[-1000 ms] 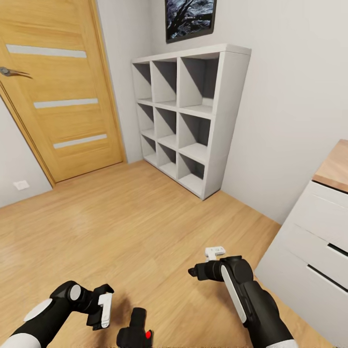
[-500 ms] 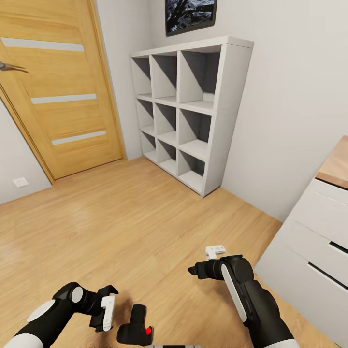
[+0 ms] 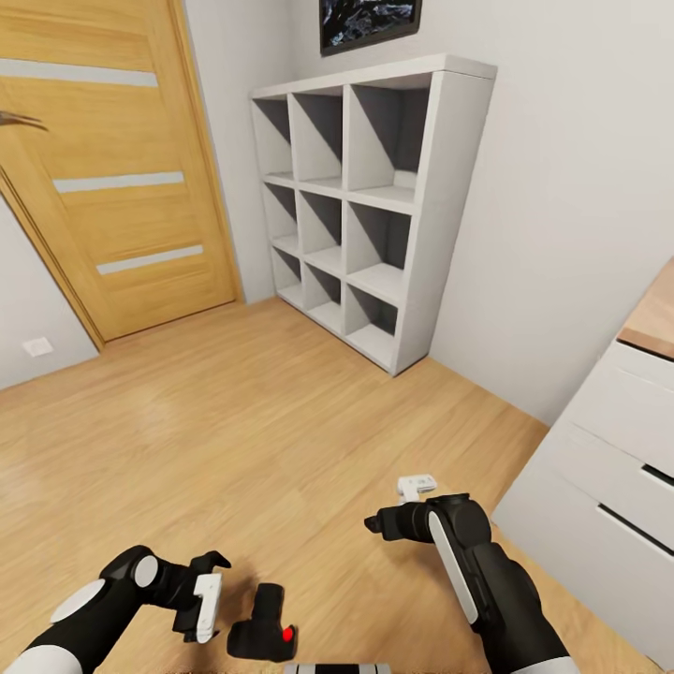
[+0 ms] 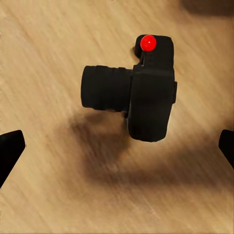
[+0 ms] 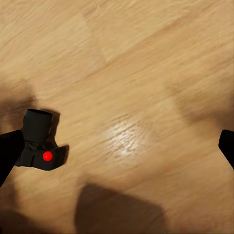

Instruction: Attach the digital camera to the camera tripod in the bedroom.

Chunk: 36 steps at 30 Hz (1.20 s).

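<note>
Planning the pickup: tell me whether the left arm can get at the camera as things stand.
Probably yes. The camera lies on the bare floor just beside the left gripper, whose fingers are spread wide, with nothing between them and the camera.

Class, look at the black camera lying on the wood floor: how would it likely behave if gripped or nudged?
The digital camera looks rigid and blocky, so probably stiff, not floppy. Its round lens might let it rock or pivot if nudged. On the smooth floor it would likely slide; the open left end effector should close squarely across the body.
</note>
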{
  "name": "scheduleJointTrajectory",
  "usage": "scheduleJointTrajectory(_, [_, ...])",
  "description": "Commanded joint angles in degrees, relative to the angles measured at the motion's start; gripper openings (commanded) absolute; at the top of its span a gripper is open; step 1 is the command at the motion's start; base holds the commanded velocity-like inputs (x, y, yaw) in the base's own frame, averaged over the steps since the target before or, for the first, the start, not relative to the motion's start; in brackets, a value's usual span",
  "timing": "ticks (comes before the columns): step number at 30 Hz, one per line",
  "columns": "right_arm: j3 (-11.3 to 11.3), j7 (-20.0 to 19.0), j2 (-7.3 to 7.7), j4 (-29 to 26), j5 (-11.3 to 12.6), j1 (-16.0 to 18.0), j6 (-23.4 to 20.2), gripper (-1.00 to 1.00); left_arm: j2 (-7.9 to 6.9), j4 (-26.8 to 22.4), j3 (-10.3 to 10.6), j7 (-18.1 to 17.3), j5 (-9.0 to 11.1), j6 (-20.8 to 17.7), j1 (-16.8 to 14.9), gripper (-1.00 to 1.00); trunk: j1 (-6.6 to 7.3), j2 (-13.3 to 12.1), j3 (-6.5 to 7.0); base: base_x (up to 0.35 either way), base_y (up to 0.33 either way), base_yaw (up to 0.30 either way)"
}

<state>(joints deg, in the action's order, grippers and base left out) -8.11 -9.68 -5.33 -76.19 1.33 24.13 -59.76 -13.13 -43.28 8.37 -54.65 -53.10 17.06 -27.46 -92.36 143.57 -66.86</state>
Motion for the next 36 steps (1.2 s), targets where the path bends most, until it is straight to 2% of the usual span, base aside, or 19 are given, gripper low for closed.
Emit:
scheduleJointTrajectory(1, [0.0, 0.0, 0.02, -0.1, 0.1, 0.0, -0.2, 1.0, -0.06, 0.0, 0.1, 0.1, -0.3, 0.5, -0.1, 1.0, 0.01, 0.0, -0.14, 0.0, 0.0, 0.0])
scheduleJointTrajectory(19, [0.0, 0.0, 0.38, -1.7, 0.2, -0.1, -0.2, 1.0, 0.58, 0.2, 0.1, 0.3, -0.1, 3.0, -0.7, 1.0, 0.01, 0.0, -1.71, 0.0, 0.0, 0.0])
scheduleJointTrajectory(31, [0.0, 0.0, 0.47, -2.5, 0.2, -0.1, -0.2, 1.0, 0.66, 0.7, 0.0, 0.5, 0.2, 2.8, -0.7, 1.0, 0.01, 0.0, -2.75, 0.0, 0.0, 0.0])
scheduleJointTrajectory(36, [0.0, 0.0, 0.49, -2.6, 0.2, -0.1, -0.2, 1.0, 1.13, 0.9, 0.0, 0.5, 0.2, 2.7, -0.7, 1.0, 0.01, 0.0, -3.19, 0.0, 0.0, 0.0])
